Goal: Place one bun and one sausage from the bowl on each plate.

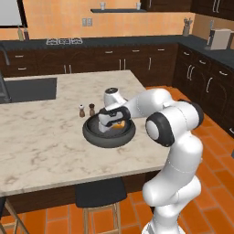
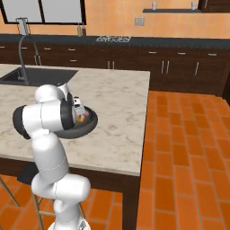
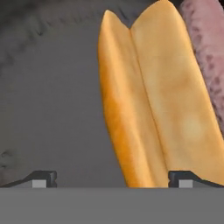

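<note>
Gripper (image 3: 109, 178) spread wide, empty, low inside the bowl (image 1: 93, 136) on the marble island. Two small shakers (image 1: 87, 110) just behind the bowl. Bun (image 3: 153, 96) lies on the bowl floor toward the right fingertip (image 3: 183, 178), pink sausage (image 3: 205, 48) touching its far side.

a marble island (image 1: 55, 137) fills the middle of the kitchen, with a dark sink (image 1: 29, 89) set in at its far left corner and a curved tap (image 2: 24, 56) beside it. two small shakers (image 1: 87, 110) stand near the island's middle. a black stool (image 1: 99, 194) sits under the near edge. the floor (image 2: 188, 148) is orange tile. dark cabinets (image 1: 137, 61) line the orange walls (image 1: 68, 13), under a dark counter (image 1: 151, 40) with a hob (image 1: 64, 41). a shelf (image 1: 119, 10) hangs above.
</note>
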{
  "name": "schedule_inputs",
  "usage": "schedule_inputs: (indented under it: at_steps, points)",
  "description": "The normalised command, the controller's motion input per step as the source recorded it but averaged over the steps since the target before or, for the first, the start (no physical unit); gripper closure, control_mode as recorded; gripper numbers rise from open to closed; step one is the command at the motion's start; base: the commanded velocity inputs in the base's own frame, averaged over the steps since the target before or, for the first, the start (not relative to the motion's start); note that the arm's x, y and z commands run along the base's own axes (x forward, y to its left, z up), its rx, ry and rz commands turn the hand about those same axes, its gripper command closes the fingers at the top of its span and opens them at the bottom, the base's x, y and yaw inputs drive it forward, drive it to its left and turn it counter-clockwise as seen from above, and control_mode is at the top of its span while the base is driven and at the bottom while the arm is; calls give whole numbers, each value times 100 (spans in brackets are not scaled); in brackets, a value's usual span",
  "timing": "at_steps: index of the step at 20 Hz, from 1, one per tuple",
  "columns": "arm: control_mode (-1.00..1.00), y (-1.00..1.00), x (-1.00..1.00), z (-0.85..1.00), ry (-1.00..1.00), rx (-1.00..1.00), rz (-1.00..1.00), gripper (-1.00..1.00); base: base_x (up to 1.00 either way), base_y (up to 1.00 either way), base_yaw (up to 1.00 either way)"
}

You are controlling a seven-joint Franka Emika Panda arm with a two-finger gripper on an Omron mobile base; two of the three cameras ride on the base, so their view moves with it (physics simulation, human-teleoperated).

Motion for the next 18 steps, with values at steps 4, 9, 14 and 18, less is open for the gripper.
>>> schedule_inputs:
  at_steps: [4,9,14,18]
  points:
    - [-100,1,0,-30,9,0,4,-100,0,0,0]
    - [-100,0,0,-18,9,0,2,100,0,0,0]
    - [-100,0,-9,-4,4,0,0,100,0,0,0]
    - [-100,-1,-9,-2,-2,0,0,100,0,0,0]
